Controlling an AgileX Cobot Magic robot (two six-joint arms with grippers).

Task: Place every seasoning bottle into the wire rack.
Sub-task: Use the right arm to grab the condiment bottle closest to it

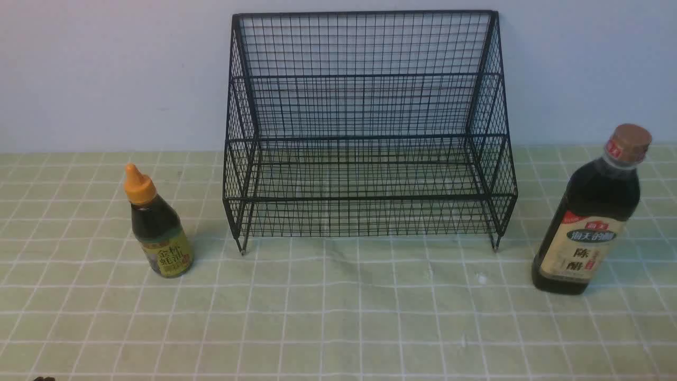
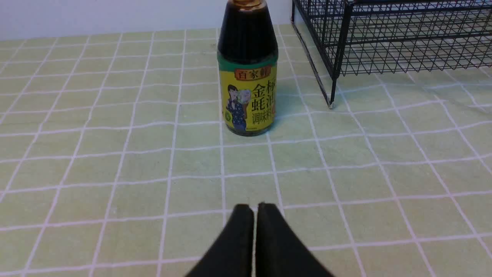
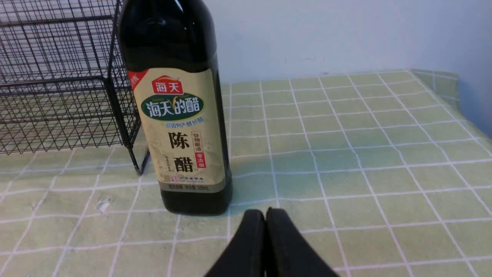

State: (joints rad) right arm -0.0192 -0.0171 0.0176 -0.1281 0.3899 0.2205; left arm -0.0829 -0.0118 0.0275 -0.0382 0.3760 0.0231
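Note:
The black wire rack stands empty at the back middle against the wall. The small bottle with orange pointed cap and yellow-green label stands upright to its left. The tall bottle with tan cap and cream label stands upright to its right. Neither gripper shows in the front view. My left gripper is shut and empty, well short of the small bottle. My right gripper is shut and empty, well short of the tall bottle.
A green checked cloth covers the table. A white wall rises behind the rack. The table's right edge and corner show in the right wrist view. The rack's corner leg stands close to the small bottle.

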